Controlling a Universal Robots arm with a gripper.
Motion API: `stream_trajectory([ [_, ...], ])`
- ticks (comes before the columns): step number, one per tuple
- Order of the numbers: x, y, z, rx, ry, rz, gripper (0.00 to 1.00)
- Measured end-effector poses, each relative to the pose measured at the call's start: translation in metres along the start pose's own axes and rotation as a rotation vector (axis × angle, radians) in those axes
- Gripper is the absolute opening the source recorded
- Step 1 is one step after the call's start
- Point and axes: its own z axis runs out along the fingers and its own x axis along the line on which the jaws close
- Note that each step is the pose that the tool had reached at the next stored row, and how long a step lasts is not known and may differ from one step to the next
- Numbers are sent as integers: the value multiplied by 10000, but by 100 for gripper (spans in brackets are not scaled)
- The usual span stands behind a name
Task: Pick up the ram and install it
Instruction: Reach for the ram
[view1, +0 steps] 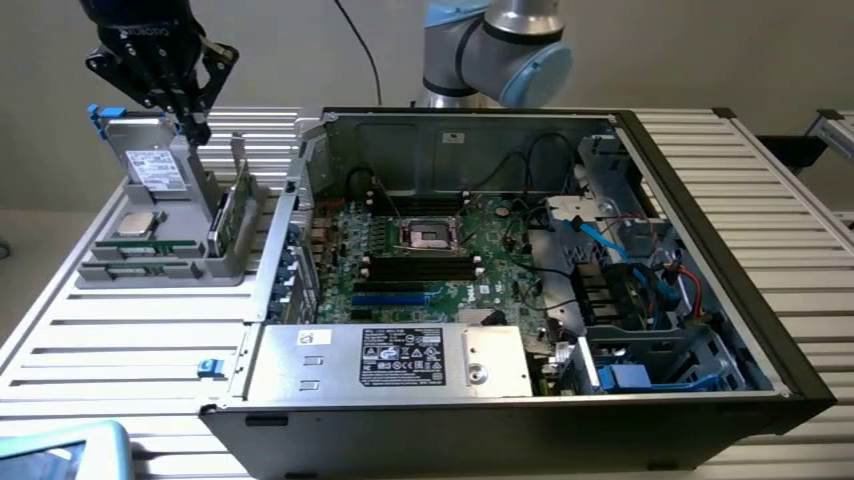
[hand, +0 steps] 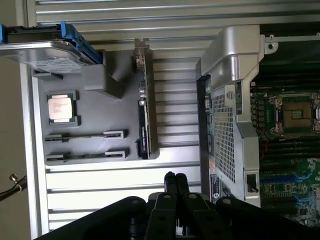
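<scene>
So my tool (hand: 175, 177) is pinched fully together with nothing between the fingers. The wrist view makes that obvious. From the exterior view you mostly get its black body hanging up over the gray holder (view1: 227, 265).

The ram (view1: 138, 247) is not in the tool. It sits on edge in a slot of that holder, below the tool and well apart from it. There's a second stick (view1: 131, 269) in the next slot along. From the wrist view both are just thin dark lines seen edge-on. The exterior view is where you catch the green.

Also in the holder:
- the processor chip (hand: 62, 107), lying flat beside the ram
- a hard drive (hand: 47, 55) in a blue caddy, off to one side of the tool
- an expansion card (hand: 145, 115) standing on edge

The exterior view gives the whole open case (view1: 694, 200), off to one side of the tool. You can see the motherboard (view1: 400, 290), its empty socket (view1: 430, 233) and the black slots (view1: 420, 265). The wrist view clips most of that.

Labels: the power supply box (view1: 494, 360) has a big dark label plus a small white sticker. The hard drive and the chip carry print too. I can't read any of it. Everything sits on a slatted surface (view1: 120, 340).
</scene>
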Motion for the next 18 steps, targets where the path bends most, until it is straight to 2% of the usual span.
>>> stream_trajectory([
  [11, 504, 39, 26, 72, 2, -1, 11],
  [18, 826, 38, 74, 83, 2, -1, 11],
])
